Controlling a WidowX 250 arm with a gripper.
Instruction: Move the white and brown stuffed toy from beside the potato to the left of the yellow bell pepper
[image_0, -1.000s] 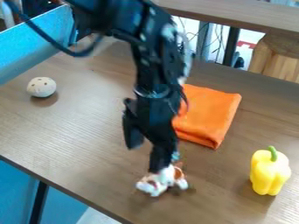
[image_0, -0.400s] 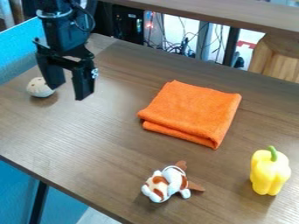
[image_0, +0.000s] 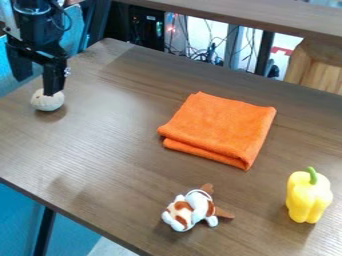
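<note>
gripper (image_0: 36, 87) near pale ball (image_0: 45, 103) | jaws spread apart | plush toy (image_0: 190, 210), orange cloth (image_0: 219, 129), yellow pepper (image_0: 308, 198)

Bench (image_0: 120, 150) surfaced in wood-look brown, smooth w/ slight sheen; folded cloth (image_0: 220, 130) seen as matt, soft-textured; pepper (image_0: 308, 197) apparently made of smooth, glossy plastic.

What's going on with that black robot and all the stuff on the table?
The robot's gripper hangs open by the white ball, at the left of the table. It isn't holding anything, and I can't tell if it touches the ball. A folded orange cloth, a brown-and-white stuffed toy and a yellow pepper rest on the table.
</note>
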